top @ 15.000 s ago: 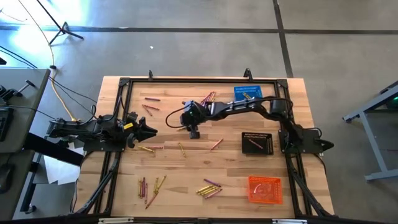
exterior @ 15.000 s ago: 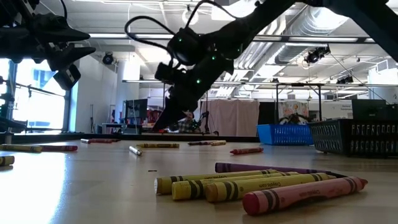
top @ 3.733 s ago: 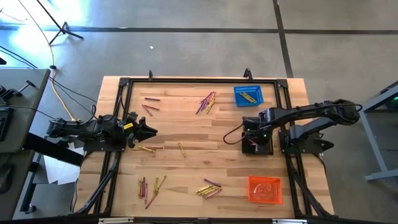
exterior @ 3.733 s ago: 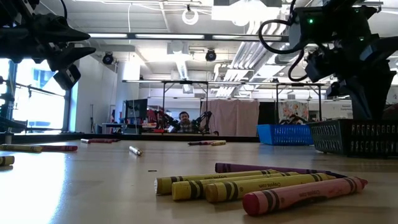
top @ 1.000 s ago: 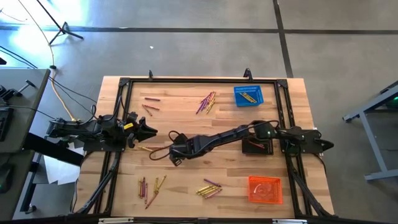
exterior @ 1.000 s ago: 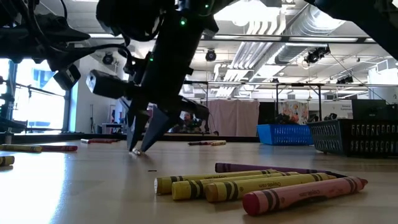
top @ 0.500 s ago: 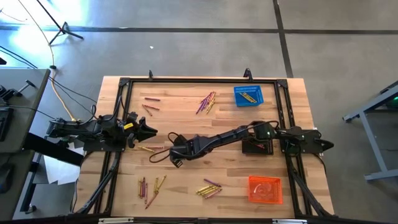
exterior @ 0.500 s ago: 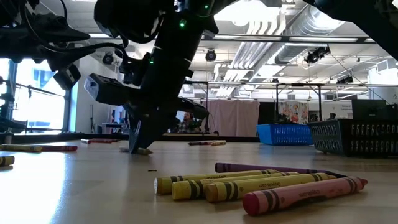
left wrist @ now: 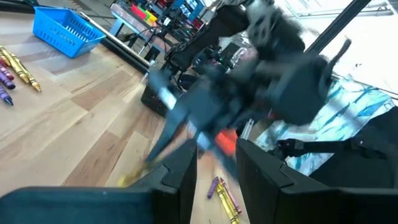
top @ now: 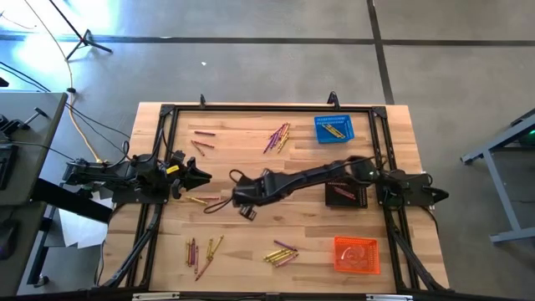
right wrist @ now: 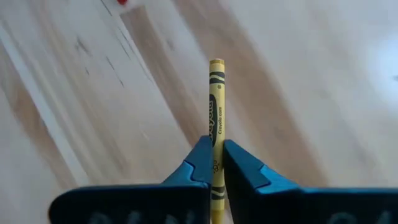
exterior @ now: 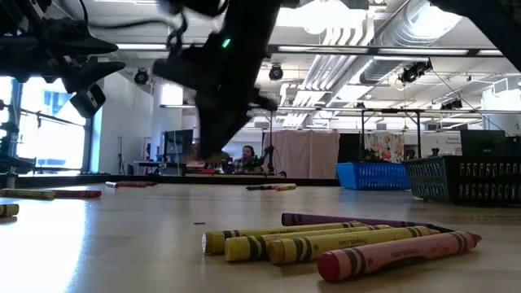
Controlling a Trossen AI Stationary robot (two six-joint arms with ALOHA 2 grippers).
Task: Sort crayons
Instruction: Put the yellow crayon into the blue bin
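Jaws of right gripper (right wrist: 213, 163) clamped narrow on a yellow crayon (right wrist: 215, 118), which sticks straight out past the fingertips, lifted clear of the surface (top: 276, 238). High view: right arm stretched across mid-surface, its gripper near centre-left. Left gripper (top: 201, 175) parked at left edge, jaws part open, holding nothing. Other crayons scattered: a bunch (exterior: 342, 242) of yellow, purple & red ones lying at front in low view, a cluster (top: 278, 135) toward the far side, more at front-left (top: 203, 249). Blue basket (top: 333, 128) at far right w/ yellow sticks inside; black basket (top: 345, 191) at right, just beside right arm base; orange basket (top: 356, 254) at near right.
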